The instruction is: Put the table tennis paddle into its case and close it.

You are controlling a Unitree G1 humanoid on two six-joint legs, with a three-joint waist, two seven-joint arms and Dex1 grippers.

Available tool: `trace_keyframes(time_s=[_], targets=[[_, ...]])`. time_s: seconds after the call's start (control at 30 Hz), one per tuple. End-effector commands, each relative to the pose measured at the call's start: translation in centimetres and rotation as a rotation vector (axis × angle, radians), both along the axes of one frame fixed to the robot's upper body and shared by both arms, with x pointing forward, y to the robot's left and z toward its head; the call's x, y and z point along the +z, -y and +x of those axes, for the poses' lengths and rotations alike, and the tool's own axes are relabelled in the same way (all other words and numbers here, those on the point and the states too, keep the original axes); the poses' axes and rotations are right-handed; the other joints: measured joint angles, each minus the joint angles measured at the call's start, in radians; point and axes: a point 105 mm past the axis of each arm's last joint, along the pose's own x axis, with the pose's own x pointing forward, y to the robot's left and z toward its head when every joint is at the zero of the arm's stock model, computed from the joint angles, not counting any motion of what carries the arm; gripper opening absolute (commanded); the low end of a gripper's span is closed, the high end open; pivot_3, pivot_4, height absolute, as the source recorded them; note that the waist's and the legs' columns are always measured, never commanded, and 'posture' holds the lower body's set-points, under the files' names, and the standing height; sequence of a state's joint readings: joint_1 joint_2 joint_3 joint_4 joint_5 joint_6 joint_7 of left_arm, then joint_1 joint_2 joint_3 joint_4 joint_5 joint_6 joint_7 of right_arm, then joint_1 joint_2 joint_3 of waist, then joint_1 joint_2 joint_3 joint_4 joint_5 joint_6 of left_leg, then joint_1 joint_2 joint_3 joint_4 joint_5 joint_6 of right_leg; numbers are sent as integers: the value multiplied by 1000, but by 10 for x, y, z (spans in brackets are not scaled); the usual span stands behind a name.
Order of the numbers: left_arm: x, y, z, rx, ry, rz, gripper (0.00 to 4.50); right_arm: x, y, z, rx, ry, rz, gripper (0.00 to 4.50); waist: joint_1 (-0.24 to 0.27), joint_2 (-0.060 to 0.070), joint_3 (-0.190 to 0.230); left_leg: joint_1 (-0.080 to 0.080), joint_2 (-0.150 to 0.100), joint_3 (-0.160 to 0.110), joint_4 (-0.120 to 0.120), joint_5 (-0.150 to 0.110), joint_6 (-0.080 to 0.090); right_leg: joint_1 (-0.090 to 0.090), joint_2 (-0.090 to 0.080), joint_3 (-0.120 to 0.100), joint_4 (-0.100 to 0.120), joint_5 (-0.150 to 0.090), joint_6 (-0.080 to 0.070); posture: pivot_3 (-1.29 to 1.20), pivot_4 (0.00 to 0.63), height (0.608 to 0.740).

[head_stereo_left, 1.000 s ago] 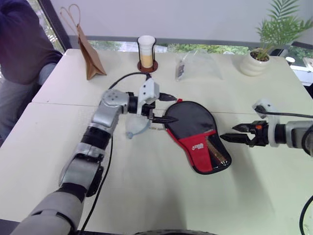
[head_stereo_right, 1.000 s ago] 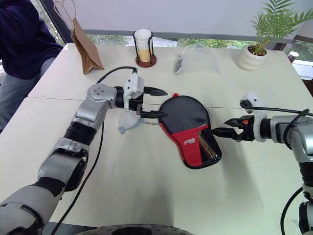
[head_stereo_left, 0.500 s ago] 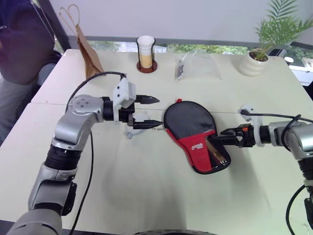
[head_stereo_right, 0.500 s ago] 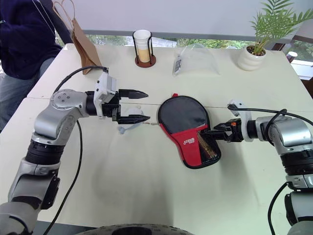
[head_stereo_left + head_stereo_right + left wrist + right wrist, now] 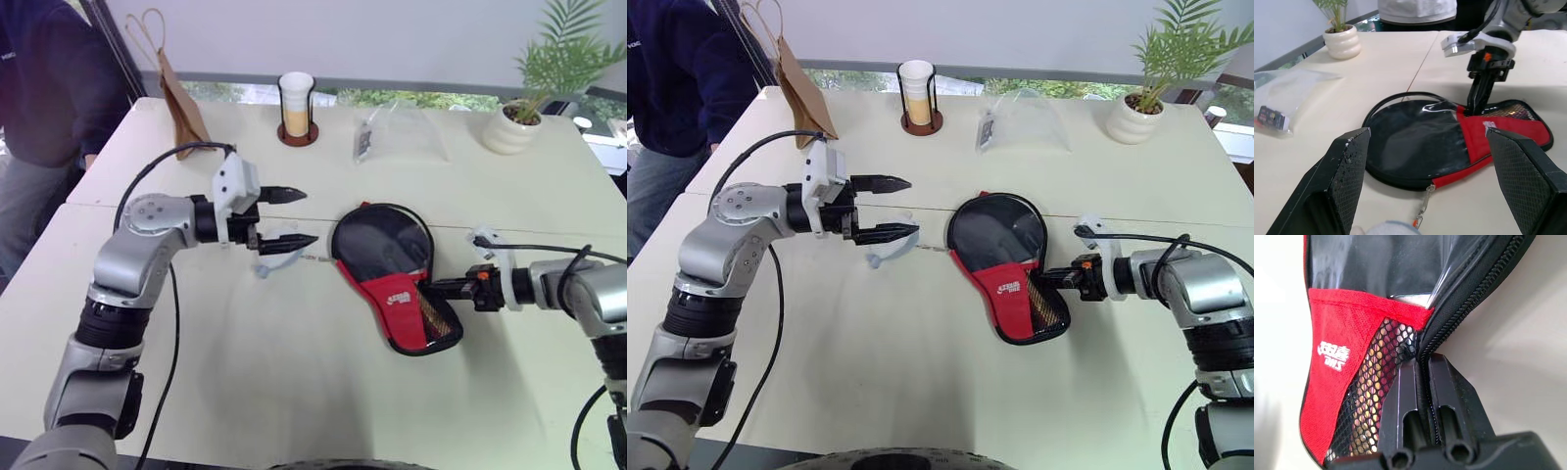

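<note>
Head camera first: the black paddle-shaped fabric zip case [image 5: 392, 279] with its red panel and white logo lies flat near the middle of the cream table [image 5: 294, 392], round end toward the far edge, mesh pocket toward the near right. The right gripper [image 5: 443, 288] comes in level from the right edge and its two black fingers are pinched together on the case's zip rim beside the mesh pocket. Well to the left, the left gripper [image 5: 294, 217] hangs above the table with its fingers spread wide, nothing between them, pointing toward the case's round end. A small pale plastic piece [image 5: 272, 262] lies just beneath it. Along the far edge stand a brown paper bag [image 5: 181, 103], a white cup in a black wire holder [image 5: 295, 103], a clear plastic bag [image 5: 402, 132] and a white pot with a green plant [image 5: 509, 127]. A person in dark clothing [image 5: 49, 78] stands at the far left corner.

Left wrist view: the wide-apart fingers [image 5: 1337, 186] frame the case, and a silver zip pull [image 5: 1422, 210] trails from its nearer edge. The right gripper's fingers touch down at the seam where red meets black.

Right wrist view: fingers clamped tight on the black zip edge [image 5: 1459, 313], mesh just beside. Something tan shows through the mesh; whether it is the table tennis paddle cannot be told.
</note>
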State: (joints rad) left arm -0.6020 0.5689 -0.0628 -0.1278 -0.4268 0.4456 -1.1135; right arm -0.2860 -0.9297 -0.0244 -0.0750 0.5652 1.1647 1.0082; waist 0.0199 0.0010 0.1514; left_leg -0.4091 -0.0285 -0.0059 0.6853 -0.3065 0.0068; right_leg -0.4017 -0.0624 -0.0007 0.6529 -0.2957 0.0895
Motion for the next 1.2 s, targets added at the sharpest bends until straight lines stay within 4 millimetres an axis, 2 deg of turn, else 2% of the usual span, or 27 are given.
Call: trace_keyframes(time_s=[0.03, 0.13, 0.23, 0.37, 0.5, 0.63, 0.77, 0.87, 0.97, 1.0, 1.07, 1.17, 1.2], targets=[[10, 1, -4, -12, 57, -20, 3920, -19, -10, -44, -25, -168, 38, 28, 9, 0, 0, 0, 0, 0, 0, 0, 0, 0, 0, 0, 0, 0, 0, 0, 150, 740], [9, 3, -4, -15, 56, -24, 3920, -21, -16, -62, -59, -200, 63, 28, 16, -2, -1, 2, 0, 0, 0, -1, 1, 2, 0, 0, -1, 0, 0, 0, 150, 740], [7, 6, -5, -29, 48, -30, 3920, -26, -23, -89, -105, -245, 87, 28, 22, -3, -2, 3, 0, -2, -1, -3, 5, 5, 0, -1, -2, 0, 0, 0, 150, 740], [3, 7, -5, -45, 40, -18, 3920, -29, -24, -106, -163, -257, 99, 28, 19, -3, -2, 3, 0, -2, -1, -3, 4, 5, 0, -1, -2, 0, 0, 0, 150, 740], [-2, 6, -5, -58, 33, 1, 3920, -30, -25, -117, -186, -251, 91, 28, 20, -4, -2, 4, 0, -2, -1, -3, 5, 6, 0, -1, -3, 0, 0, 0, 150, 740], [-8, 6, -3, -69, 26, 19, 3920, -29, -22, -114, -225, -208, 75, 28, 19, -4, -3, 5, 0, -2, -1, -3, 5, 7, 0, -1, -3, 0, 0, 0, 150, 740], [-15, 5, -2, -77, 32, 62, 3920, -22, -11, -102, -257, -138, 52, 1300, 17, -5, -3, 5, 0, -2, -1, -3, 5, 6, 1, -1, -3, 0, 0, 0, 150, 740], [-21, 1, -3, -88, 29, 99, 3920, -15, 4, -91, -256, -76, -13, 2809, 17, -5, -3, 8, 0, -2, -1, -4, 6, 10, 1, -2, -4, 0, 0, 0, 150, 740], [-25, 0, -7, -119, 47, 154, 3920, 3, 33, -69, -255, 15, -107, 4275, 17, -7, -4, 10, -1, -1, -1, -5, 8, 14, 0, -1, -5, 0, 0, 0, 150, 740], [-25, -1, -7, -120, 53, 166, 3920, 12, 39, -62, -244, 54, -134, 4458, 18, -7, -4, 11, -1, -1, -1, -5, 9, 14, -1, -1, -5, 0, 0, 0, 150, 740], [-26, -7, -4, -110, 68, 195, 3920, 33, 39, -46, -199, 151, -150, 4458, 17, -7, -4, 11, -2, -1, -1, -5, 9, 14, -2, -1, -5, 0, 0, 0, 150, 740], [-23, -17, -1, -93, 101, 239, 3920, 75, 8, -25, -55, 306, -64, 4458, 3, -5, -3, 10, 0, -1, -2, -4, 8, 10, 1, -1, -4, 0, 0, 0, 150, 740], [-20, -19, 0, -87, 107, 240, 3920, 83, -6, -21, 4, 349, -65, 4458, -5, -5, -3, 9, 1, -1, -3, -4, 7, 10, 1, -1, -4, 0, 0, 0, 150, 740]])
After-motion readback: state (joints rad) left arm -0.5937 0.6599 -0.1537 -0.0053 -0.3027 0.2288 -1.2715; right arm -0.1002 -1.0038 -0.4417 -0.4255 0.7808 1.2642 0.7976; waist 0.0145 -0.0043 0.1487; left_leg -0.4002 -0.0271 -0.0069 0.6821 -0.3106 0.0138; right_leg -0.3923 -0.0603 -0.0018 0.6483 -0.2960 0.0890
